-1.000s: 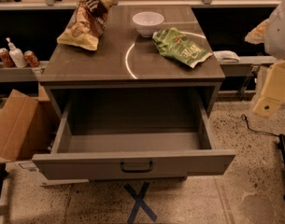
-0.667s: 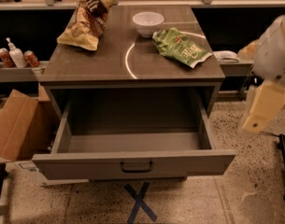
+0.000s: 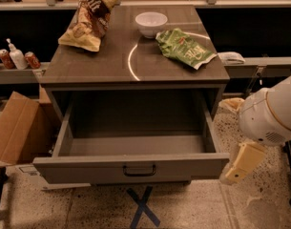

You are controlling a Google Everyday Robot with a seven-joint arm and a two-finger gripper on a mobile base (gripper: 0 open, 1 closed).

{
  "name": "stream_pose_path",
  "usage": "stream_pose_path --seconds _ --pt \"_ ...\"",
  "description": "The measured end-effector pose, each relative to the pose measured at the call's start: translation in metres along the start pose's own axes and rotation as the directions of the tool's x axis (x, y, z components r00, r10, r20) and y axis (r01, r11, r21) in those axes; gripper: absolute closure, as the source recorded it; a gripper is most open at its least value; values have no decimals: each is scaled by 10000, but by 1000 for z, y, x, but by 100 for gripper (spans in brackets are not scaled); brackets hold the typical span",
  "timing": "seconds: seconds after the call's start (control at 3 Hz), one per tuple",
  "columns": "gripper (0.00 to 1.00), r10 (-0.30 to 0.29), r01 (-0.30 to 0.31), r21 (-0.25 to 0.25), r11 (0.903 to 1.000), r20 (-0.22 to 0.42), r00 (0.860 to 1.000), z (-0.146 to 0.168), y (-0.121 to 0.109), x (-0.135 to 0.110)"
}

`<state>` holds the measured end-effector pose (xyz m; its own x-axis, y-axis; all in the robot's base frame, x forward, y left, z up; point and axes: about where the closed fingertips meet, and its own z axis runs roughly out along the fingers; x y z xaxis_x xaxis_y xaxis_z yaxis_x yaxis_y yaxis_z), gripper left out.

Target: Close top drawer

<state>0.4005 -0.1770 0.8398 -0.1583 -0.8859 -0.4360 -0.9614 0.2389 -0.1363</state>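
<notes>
**One-armed hovering beside the gaping top drawer (image 3: 88, 168)**

Finding the drawer standing pulled far out from beneath the counter (image 3: 111, 63), dark handle (image 3: 139, 170) facing the camera. Spotting the gripper (image 3: 239, 165) hanging low on the right, just beside the right end of the drawer front; touching or apart, not managing to tell. Seeing it fully open. Noting a white bowl (image 3: 151, 22), a green bag (image 3: 184, 46) against it and a brown bag (image 3: 88, 23) lying apart on the counter.
</notes>
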Motion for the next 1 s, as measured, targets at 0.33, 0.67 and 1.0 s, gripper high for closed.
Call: stream_pose_path --seconds 0.33,0.67,1.0 --pt "0 -10 10 -12 10000 -2 10000 0 0 0" --pt "0 -420 421 -149 9990 37 9991 5 -1 -1" --pt "0 -1121 1126 -804 9904 107 9936 32 11 5"
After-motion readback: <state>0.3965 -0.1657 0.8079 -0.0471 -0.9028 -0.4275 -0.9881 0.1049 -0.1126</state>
